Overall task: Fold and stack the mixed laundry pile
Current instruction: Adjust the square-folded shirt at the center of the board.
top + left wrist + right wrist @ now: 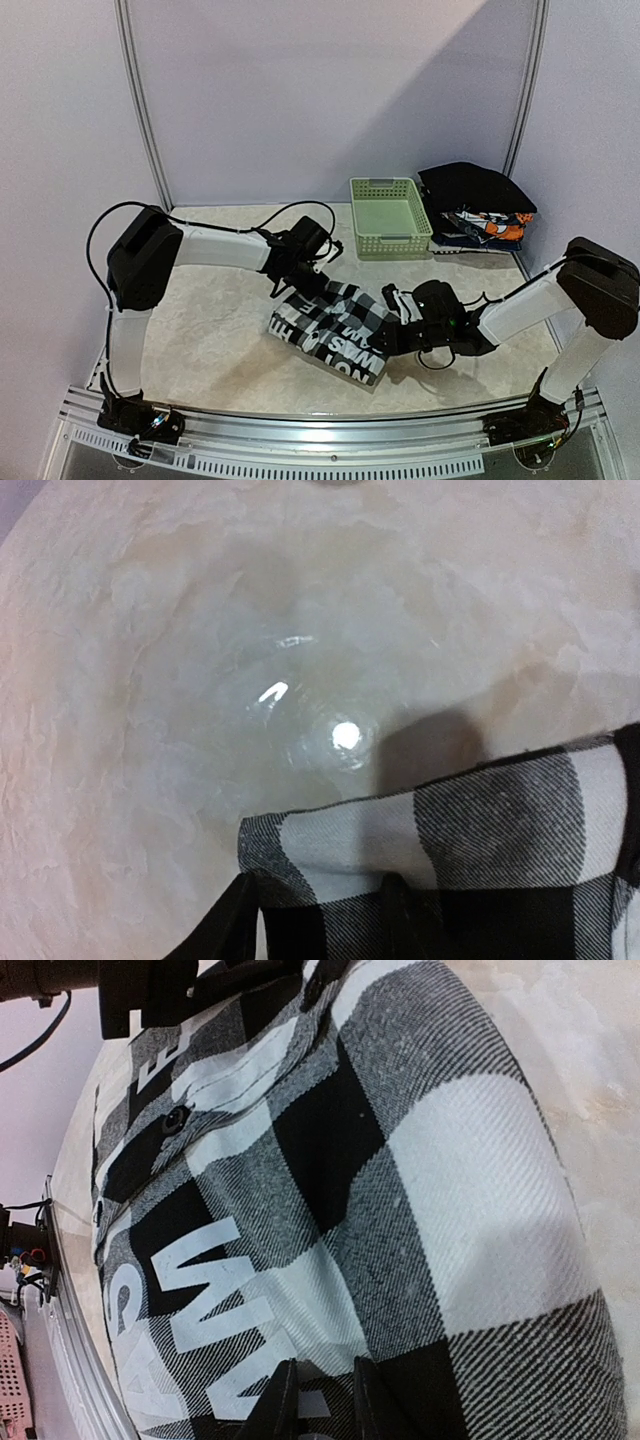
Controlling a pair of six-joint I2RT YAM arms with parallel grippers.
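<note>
Though soft, checked shirt (330, 330) lies rectangular.

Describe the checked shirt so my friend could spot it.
Find the pale marbled tabletop. Near its middle lies a folded black-and-white checked shirt. Its white lettering sets it apart from the dark stacked garments and pale green slotted plastic basket at the back right.

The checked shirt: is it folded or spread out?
Folded: the checked shirt lies as a compact, thick rectangle on the table.
</note>
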